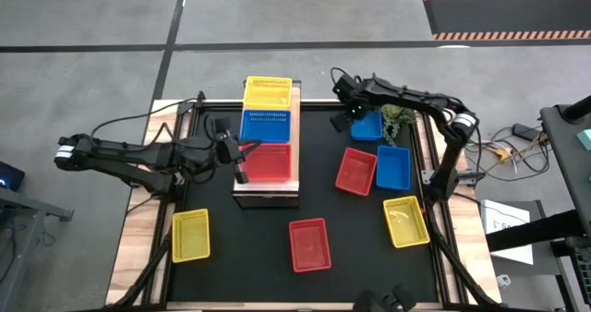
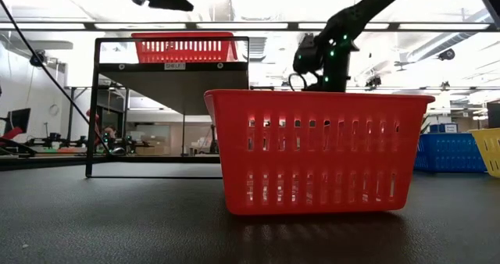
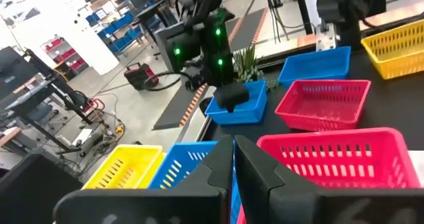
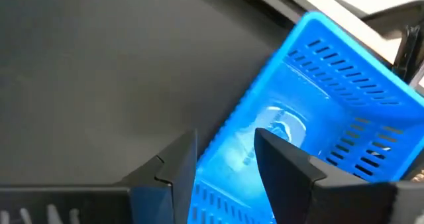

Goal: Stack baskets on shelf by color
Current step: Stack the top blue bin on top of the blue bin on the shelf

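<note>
The shelf (image 1: 266, 194) carries a yellow basket (image 1: 268, 91), a blue basket (image 1: 266, 126) and a red basket (image 1: 270, 162) in a row. My left gripper (image 1: 241, 171) is shut and hovers by that red basket's left rim; its fingers (image 3: 233, 159) hold nothing. At the table's far right, my right gripper (image 1: 344, 118) points down, open, over another blue basket (image 4: 318, 98). One finger (image 4: 285, 161) is over the basket's inside. The other finger (image 4: 173, 168) is outside its wall.
On the black tabletop rest a red basket (image 1: 355, 171), a blue one (image 1: 393, 167), a yellow one (image 1: 406, 222), a red one near the front (image 1: 309, 244) and a yellow one front left (image 1: 191, 235). A green plant (image 1: 398, 118) sits beside the far blue basket.
</note>
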You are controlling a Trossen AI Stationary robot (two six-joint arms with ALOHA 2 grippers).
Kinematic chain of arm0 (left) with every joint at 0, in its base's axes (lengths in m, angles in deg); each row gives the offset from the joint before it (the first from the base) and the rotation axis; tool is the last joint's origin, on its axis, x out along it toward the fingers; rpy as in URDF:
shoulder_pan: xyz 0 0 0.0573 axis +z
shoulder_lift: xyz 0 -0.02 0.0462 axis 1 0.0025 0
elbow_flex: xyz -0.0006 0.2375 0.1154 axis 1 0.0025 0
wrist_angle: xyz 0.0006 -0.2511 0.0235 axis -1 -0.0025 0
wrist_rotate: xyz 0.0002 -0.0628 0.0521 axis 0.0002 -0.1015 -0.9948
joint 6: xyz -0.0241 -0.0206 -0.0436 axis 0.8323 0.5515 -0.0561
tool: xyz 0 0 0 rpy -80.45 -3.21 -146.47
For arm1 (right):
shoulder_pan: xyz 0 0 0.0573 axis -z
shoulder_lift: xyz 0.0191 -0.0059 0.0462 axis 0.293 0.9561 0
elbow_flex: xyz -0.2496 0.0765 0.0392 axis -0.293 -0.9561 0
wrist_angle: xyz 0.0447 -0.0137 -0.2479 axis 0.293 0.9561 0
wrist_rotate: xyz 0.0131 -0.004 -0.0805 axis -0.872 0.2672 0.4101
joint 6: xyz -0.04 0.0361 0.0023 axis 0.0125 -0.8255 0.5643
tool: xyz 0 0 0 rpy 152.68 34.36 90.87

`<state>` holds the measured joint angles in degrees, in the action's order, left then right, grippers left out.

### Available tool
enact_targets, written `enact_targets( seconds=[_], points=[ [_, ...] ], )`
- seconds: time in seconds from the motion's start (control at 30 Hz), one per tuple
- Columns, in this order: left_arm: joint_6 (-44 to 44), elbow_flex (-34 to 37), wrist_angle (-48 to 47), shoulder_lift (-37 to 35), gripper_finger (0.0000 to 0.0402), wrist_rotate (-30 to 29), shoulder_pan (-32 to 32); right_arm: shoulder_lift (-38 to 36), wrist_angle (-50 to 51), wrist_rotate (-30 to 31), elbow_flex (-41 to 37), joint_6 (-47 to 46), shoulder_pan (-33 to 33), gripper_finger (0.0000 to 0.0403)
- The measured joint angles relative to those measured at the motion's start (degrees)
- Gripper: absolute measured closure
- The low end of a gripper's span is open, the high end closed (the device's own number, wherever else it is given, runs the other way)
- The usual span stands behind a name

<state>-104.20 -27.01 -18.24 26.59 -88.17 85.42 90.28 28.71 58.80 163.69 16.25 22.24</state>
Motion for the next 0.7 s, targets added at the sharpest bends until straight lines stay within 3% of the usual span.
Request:
enact_targets(
  seconds=[0.7],
  points=[
    [0.0,0.0,-0.1,-1.6,0.0402,-0.5,-2.5,0.9,10.3,0.0,-0.1,0.8,-3.2,0.027]
  ],
)
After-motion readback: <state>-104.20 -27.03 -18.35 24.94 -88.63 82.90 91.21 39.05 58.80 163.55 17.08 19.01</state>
